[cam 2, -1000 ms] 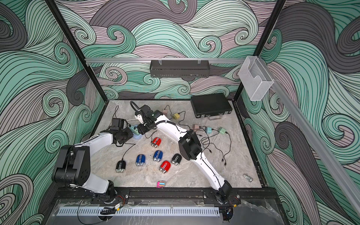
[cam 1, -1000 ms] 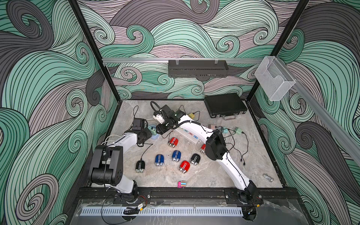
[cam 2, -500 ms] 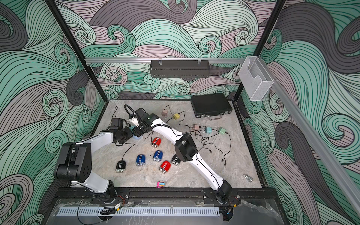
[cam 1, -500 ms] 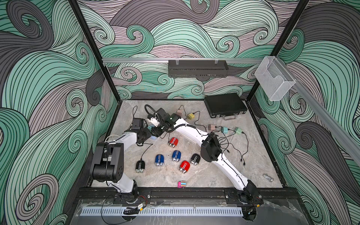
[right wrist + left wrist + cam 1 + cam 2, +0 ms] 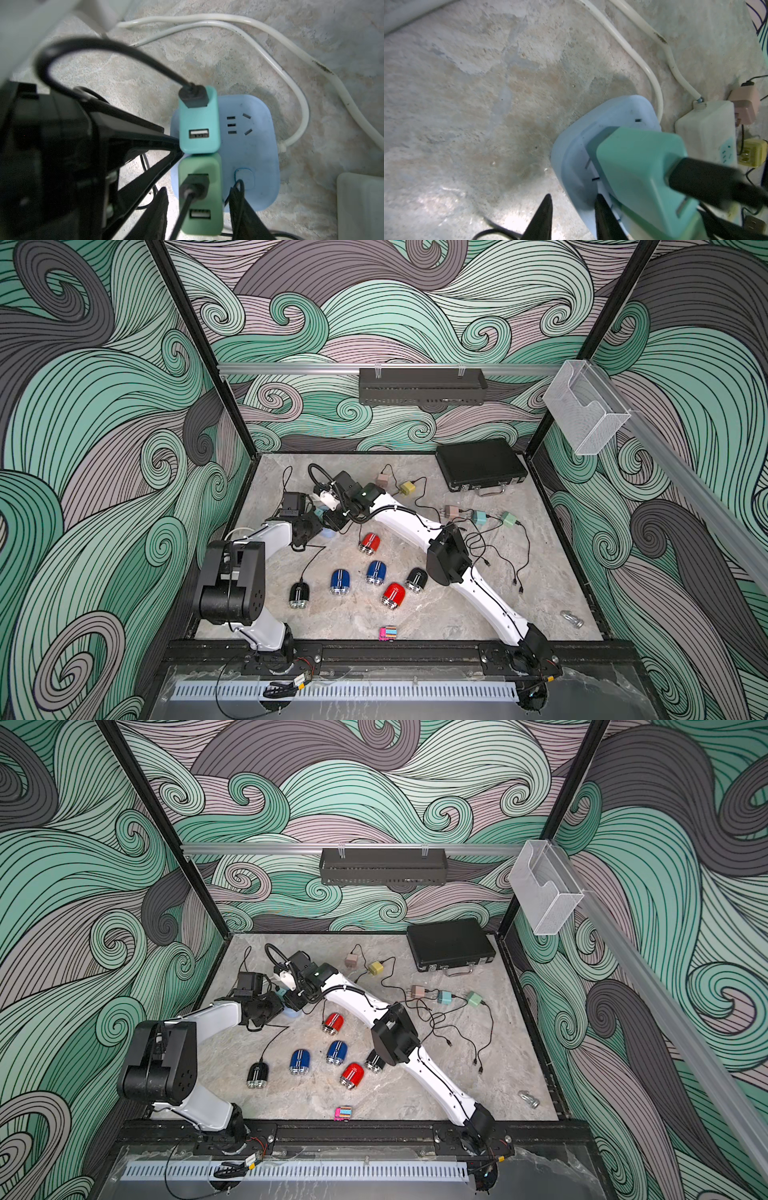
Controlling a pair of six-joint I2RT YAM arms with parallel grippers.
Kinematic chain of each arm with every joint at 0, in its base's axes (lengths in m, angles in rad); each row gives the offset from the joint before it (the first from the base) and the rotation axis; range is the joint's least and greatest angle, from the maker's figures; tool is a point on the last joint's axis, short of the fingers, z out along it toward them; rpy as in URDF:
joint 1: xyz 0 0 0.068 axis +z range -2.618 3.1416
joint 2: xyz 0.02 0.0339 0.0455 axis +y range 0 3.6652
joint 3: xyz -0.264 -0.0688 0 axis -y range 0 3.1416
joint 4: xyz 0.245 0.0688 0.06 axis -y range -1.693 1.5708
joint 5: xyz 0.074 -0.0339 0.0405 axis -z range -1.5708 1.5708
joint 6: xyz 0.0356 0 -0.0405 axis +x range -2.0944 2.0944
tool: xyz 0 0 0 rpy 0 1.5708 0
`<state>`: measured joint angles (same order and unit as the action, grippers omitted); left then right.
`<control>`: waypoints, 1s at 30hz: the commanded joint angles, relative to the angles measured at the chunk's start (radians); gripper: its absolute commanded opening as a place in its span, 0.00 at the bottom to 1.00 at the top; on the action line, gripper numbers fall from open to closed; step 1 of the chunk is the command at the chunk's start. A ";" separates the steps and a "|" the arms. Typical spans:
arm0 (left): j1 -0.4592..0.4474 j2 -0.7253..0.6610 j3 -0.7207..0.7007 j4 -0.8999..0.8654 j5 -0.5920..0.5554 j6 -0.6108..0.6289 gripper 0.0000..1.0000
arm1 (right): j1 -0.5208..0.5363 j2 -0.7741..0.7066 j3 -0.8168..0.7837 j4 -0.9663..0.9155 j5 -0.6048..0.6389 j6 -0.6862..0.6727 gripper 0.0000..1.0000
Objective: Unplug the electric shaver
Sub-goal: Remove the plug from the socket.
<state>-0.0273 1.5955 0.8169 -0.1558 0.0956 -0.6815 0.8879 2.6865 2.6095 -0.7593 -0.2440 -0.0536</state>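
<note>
Green charger (image 5: 197, 164): right tool (image 5: 199, 188) has arrived, spread astride it; left tool (image 5: 573, 197) stays partly open.

Two adapters (image 5: 199, 124) side by side on power strip (image 5: 249, 149), case (image 5: 480, 466) at right rear

no text or label can be read.

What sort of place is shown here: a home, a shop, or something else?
Most likely a robot test cell, not a home. Two robot arms are bolted to a black frame, walls with a printed wave pattern enclose the marble-look tabletop, and shavers and chargers lie spread out.
</note>
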 commanded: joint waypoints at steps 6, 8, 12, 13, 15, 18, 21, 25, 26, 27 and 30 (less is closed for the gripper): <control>0.012 0.018 -0.004 0.010 0.016 0.003 0.34 | -0.004 0.050 0.060 0.007 -0.011 -0.044 0.42; 0.013 0.021 -0.005 0.011 0.019 0.001 0.34 | -0.006 0.053 0.062 0.009 -0.011 -0.048 0.38; 0.014 0.021 -0.005 0.012 0.023 -0.003 0.34 | -0.006 0.056 0.064 0.009 -0.019 -0.052 0.37; 0.015 0.021 -0.006 0.012 0.024 -0.003 0.34 | -0.006 0.057 0.065 0.009 -0.020 -0.054 0.37; 0.015 0.024 -0.004 0.012 0.024 -0.003 0.33 | -0.006 0.057 0.065 0.009 -0.017 -0.054 0.35; 0.015 0.023 -0.004 0.012 0.026 -0.006 0.34 | -0.006 0.055 0.065 0.009 -0.010 -0.055 0.30; 0.015 0.023 -0.003 0.009 0.024 -0.006 0.33 | -0.006 0.052 0.061 0.009 -0.010 -0.057 0.27; 0.015 0.025 0.001 -0.006 0.017 -0.009 0.33 | -0.007 0.043 0.055 0.010 -0.003 -0.062 0.25; 0.015 0.024 0.002 -0.008 0.016 -0.009 0.33 | -0.006 0.041 0.055 0.010 -0.001 -0.062 0.25; 0.015 0.023 0.002 -0.011 0.015 -0.008 0.33 | -0.006 0.037 0.054 0.012 0.001 -0.063 0.25; 0.015 0.021 0.005 -0.019 0.010 -0.006 0.33 | -0.006 0.024 0.050 0.015 0.009 -0.066 0.24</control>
<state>-0.0200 1.6020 0.8150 -0.1432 0.1139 -0.6872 0.8860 2.7342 2.6537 -0.7475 -0.2420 -0.0944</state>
